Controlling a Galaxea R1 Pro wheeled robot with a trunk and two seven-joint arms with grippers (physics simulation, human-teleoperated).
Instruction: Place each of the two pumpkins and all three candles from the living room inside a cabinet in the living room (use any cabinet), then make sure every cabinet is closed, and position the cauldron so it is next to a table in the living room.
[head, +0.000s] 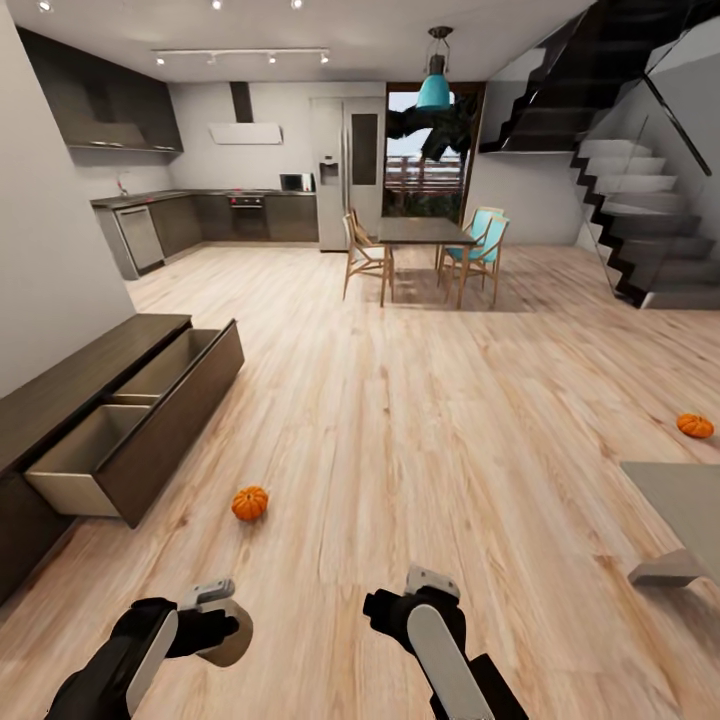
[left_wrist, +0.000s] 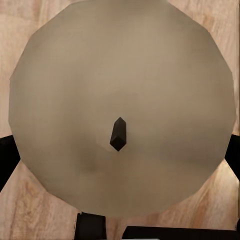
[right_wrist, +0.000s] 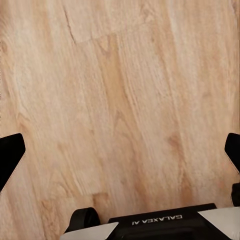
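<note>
The left claw (head: 222, 625) is clamped on a candle (left_wrist: 120, 105). The right claw (head: 400, 600) is apart, holding nothing, over the wood floor (right_wrist: 120, 100). One pumpkin (head: 250, 503) sits just ahead of the left claw, near the open cabinet (head: 150, 420). The other pumpkin (head: 695, 426) lies far right, past the desk (head: 680, 500).

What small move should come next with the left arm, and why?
Probably carry the candle held in the left gripper over to the open drawer of the cabinet on the robot's left. The drawer's beige interior is exposed, and the near pumpkin lies just beside it for afterwards.
</note>
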